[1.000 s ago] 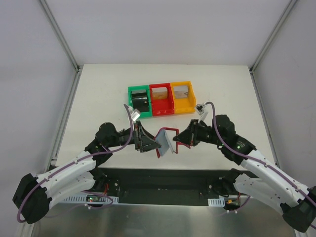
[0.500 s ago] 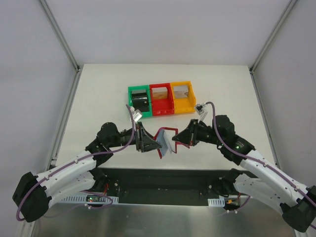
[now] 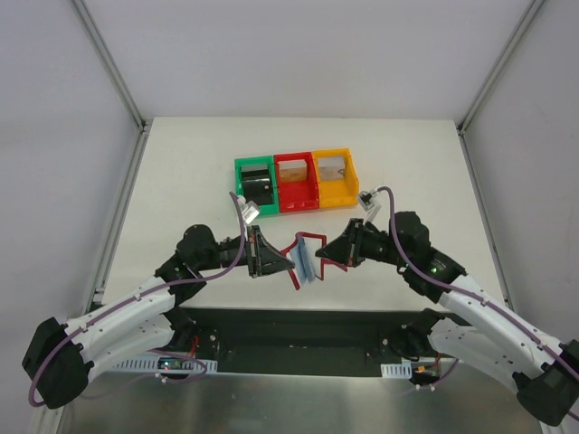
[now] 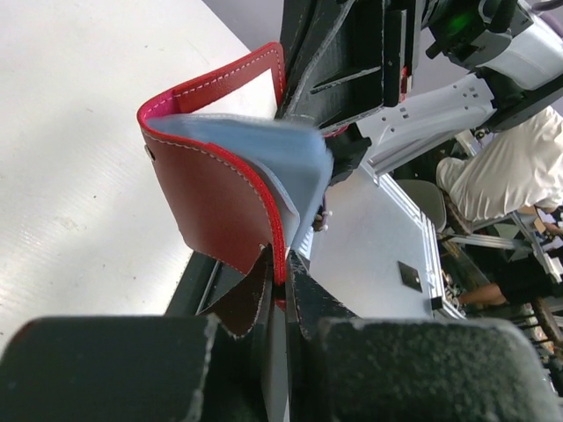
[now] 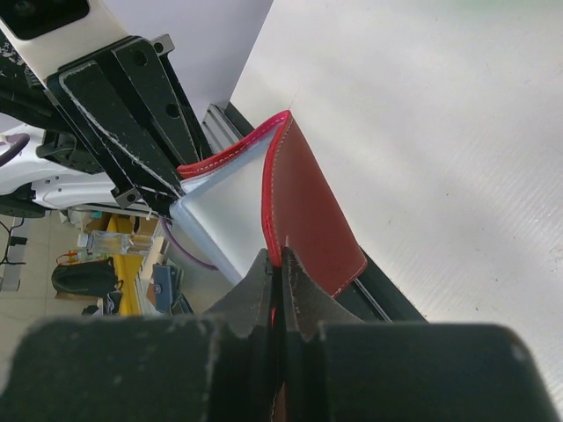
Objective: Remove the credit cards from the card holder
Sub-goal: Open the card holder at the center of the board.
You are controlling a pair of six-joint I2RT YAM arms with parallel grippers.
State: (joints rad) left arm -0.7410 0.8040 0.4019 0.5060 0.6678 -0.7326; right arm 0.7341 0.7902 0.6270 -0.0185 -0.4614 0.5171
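The card holder (image 3: 306,256), a dark-red bi-fold wallet with grey-blue lining (image 4: 290,163), hangs half open above the table's front edge between my two arms. My left gripper (image 3: 291,266) is shut on the red stitched edge of its left flap (image 4: 220,198), which the left wrist view shows pinched between the fingertips (image 4: 280,280). My right gripper (image 3: 326,255) is shut on the edge of the other flap (image 5: 308,211), its jaws tight on the red rim (image 5: 278,262). The credit cards are hidden inside the wallet's pale lining (image 5: 224,215).
A row of small bins stands at the table's back centre: green (image 3: 255,183) with a black block inside, red (image 3: 297,181) and yellow (image 3: 335,177). The dark gap at the table's front edge (image 3: 298,316) lies just below the wallet.
My left gripper has shut on the wallet's left flap edge, and the wallet now stands folded a little narrower. The right gripper has kept its hold.
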